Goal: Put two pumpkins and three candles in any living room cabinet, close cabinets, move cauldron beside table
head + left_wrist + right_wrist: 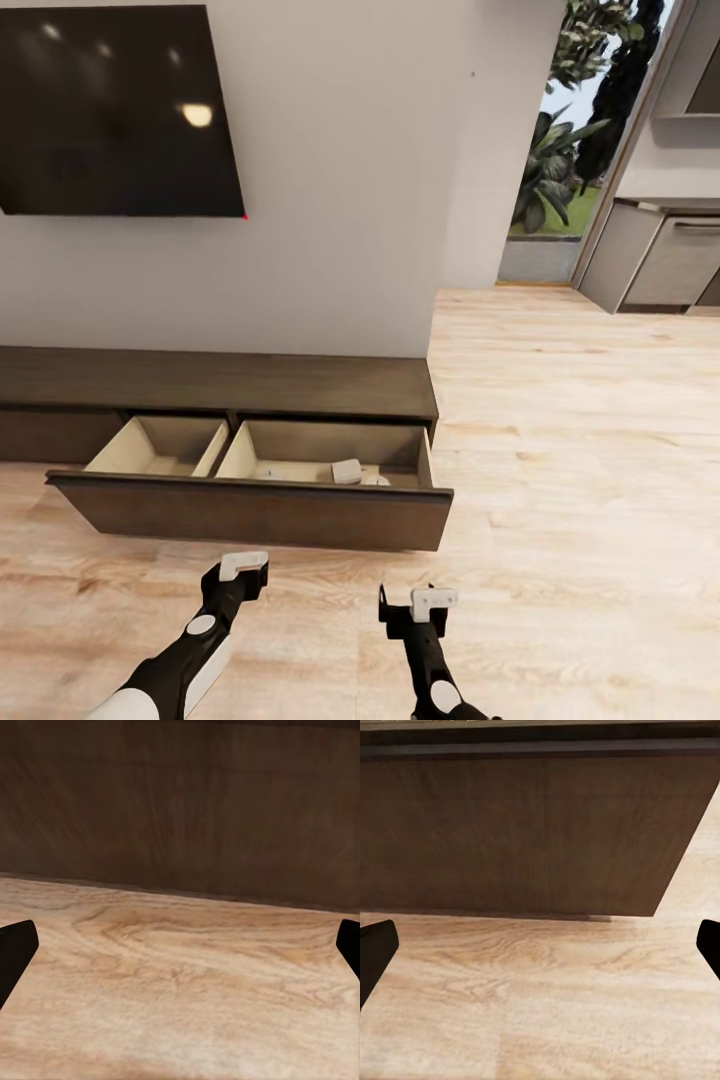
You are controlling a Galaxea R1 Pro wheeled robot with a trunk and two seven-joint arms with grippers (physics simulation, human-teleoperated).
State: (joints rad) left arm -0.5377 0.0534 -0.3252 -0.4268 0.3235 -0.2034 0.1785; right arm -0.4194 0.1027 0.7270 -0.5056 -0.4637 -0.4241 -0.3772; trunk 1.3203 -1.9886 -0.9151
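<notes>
against the far wall, under the dark tv (118, 110), sits the cabinet (215, 385), long and low and dark brown, with its big front (255, 512) pulled out toward the robot. two pale beige compartments show behind that front. the left compartment (160, 445) looks bare as far as i can see, though the front hides its near floor. in the right compartment (330, 450) there's a candle (346, 471), a stubby grey-beige thing lying tilted near the front, and two more pale shapes beside it, one to its left (272, 473) and one just to its right (376, 480). both are half cut off by the drawer's front edge, so honestly can't say for sure they're candles too.

left gripper (243, 566) hangs low over the wood floor (560, 420), just short of the pulled-out front, left of center. right gripper (432, 601) is a bit nearer the robot and further right, also over the floor. in both wrist views the black fingertips (15, 952) (375, 949) sit way out at opposite edges of the frame with bare floor between them, so both are spread wide and holding nothing. each wrist view faces the dark wood front (532, 832) close up, blurry grain and not much else.

far right there's a doorway with plants (560, 160) outside and grey kitchen units (660, 255), cut off by the frame edge.
</notes>
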